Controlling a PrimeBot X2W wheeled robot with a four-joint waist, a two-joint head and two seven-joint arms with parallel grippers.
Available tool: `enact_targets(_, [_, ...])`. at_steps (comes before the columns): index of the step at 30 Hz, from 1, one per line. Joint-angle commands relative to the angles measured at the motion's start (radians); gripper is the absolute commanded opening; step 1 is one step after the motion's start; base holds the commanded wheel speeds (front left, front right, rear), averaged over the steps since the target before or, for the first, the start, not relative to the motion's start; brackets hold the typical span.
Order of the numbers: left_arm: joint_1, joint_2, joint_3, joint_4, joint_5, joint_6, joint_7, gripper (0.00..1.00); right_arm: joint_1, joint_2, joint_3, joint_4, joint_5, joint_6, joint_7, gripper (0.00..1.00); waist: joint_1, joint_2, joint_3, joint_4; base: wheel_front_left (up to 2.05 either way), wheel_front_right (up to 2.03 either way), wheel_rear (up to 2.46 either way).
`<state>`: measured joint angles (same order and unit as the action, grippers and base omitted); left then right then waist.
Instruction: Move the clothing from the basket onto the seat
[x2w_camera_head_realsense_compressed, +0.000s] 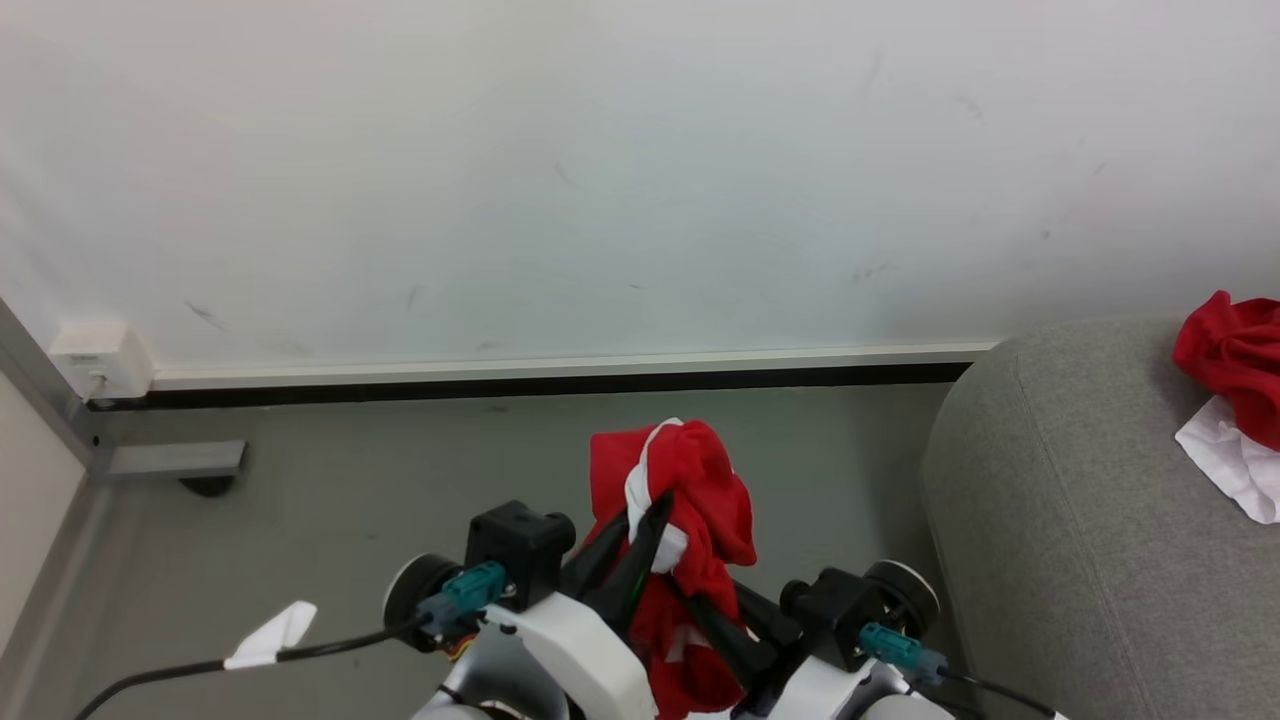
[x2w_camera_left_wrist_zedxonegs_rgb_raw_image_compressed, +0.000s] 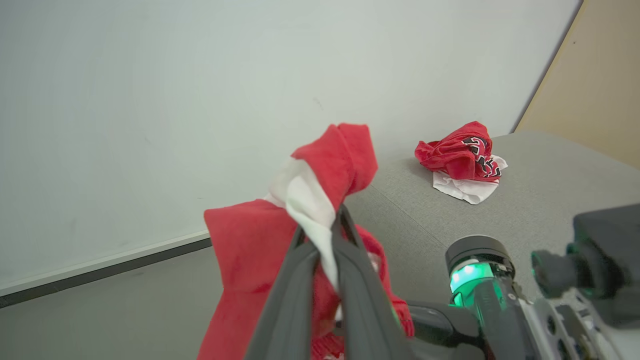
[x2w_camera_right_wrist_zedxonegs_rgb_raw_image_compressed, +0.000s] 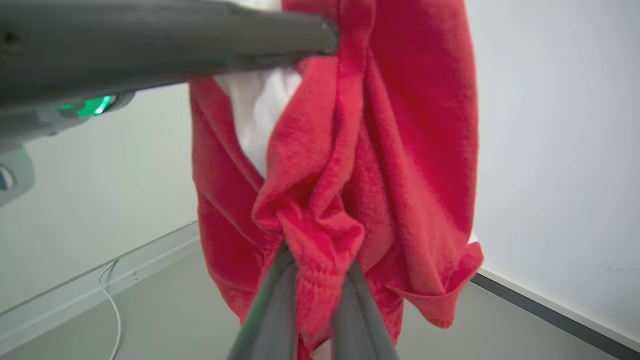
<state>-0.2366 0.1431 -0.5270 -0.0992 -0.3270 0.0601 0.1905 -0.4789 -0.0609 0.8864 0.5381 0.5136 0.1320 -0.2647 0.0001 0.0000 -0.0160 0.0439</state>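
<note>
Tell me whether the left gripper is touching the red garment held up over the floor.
Touching. In the left wrist view the left gripper clamps the red garment, with its white stripe pinched in the grip.

Plain white wall (x2w_camera_head_realsense_compressed: 640, 170), evenly lit, with a few faint dark scuffs. At its foot, a white skirting board (x2w_camera_head_realsense_compressed: 560, 362) over a black strip. Below, smooth grey floor (x2w_camera_head_realsense_compressed: 330, 520). At the skirting's left end, a small white box (x2w_camera_head_realsense_compressed: 98, 358) fixed to the wall. Beside it, a grey frame (x2w_camera_head_realsense_compressed: 45, 380) edging a beige panel (x2w_camera_head_realsense_compressed: 30, 500). Near the frame's foot, a flat grey bracket (x2w_camera_head_realsense_compressed: 178, 458). In the left wrist view, a tan panel (x2w_camera_left_wrist_zedxonegs_rgb_raw_image_compressed: 595, 85) against the wall. In the right wrist view, a thin white cable (x2w_camera_right_wrist_zedxonegs_rgb_raw_image_compressed: 112, 305) on the floor by the skirting.
</note>
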Motion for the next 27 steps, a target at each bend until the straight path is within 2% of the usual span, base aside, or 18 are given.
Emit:
enact_targets(1, [0.006, 0.009, 0.006, 0.009, -0.003, 0.005, -0.009, 0.0, -0.017, -0.001, -0.015, -0.011, 0.014, -0.003, 0.001, 0.0, -0.0001, 0.0, 0.0, -0.004, 0.0, 0.0, 0.0])
enact_targets(4, [0.015, 0.014, 0.01, 0.016, -0.003, 0.01, -0.015, 0.0, -0.012, -0.01, -0.041, -0.027, 0.023, -0.003, 0.001, 0.0, -0.0001, 0.0, 0.0, -0.01, 0.0, 0.0, 0.0])
enact_targets(5, [0.016, 0.016, 0.011, 0.019, -0.002, 0.01, -0.017, 0.12, -0.009, -0.015, -0.052, -0.037, 0.028, -0.003, 0.001, 0.0, -0.0001, 0.0, 0.0, -0.012, 0.0, 0.0, 0.0])
enact_targets(7, [0.019, 0.018, 0.013, 0.024, -0.001, 0.016, -0.025, 0.47, -0.005, -0.027, -0.074, -0.055, 0.034, -0.003, 0.001, 0.0, -0.0001, 0.0, 0.002, -0.016, 0.0, 0.0, 0.0])
enact_targets(8, [0.022, 0.02, 0.015, 0.028, 0.0, 0.018, -0.028, 0.85, -0.003, -0.031, -0.085, -0.065, 0.034, -0.003, 0.001, 0.0, -0.0001, 0.0, 0.003, -0.02, 0.0, 0.0, 0.0])
enact_targets(9, [0.024, 0.021, 0.015, 0.032, 0.002, 0.02, -0.034, 0.99, -0.002, -0.037, -0.099, -0.073, 0.035, -0.003, 0.001, 0.0, -0.0001, 0.0, 0.004, -0.023, 0.0, 0.0, 0.0])
enact_targets(20, [0.04, 0.011, 0.002, 0.088, -0.014, 0.015, -0.07, 1.0, 0.001, -0.102, -0.205, -0.133, 0.027, -0.003, 0.001, 0.0, -0.0001, 0.0, 0.011, -0.055, 0.0, 0.0, 0.0])
enact_targets(27, [0.041, 0.005, -0.023, 0.113, -0.008, 0.001, -0.098, 1.0, 0.002, -0.143, -0.252, -0.169, 0.015, -0.003, 0.0, 0.0, -0.0001, 0.0, 0.017, -0.104, 0.0, 0.0, 0.0])
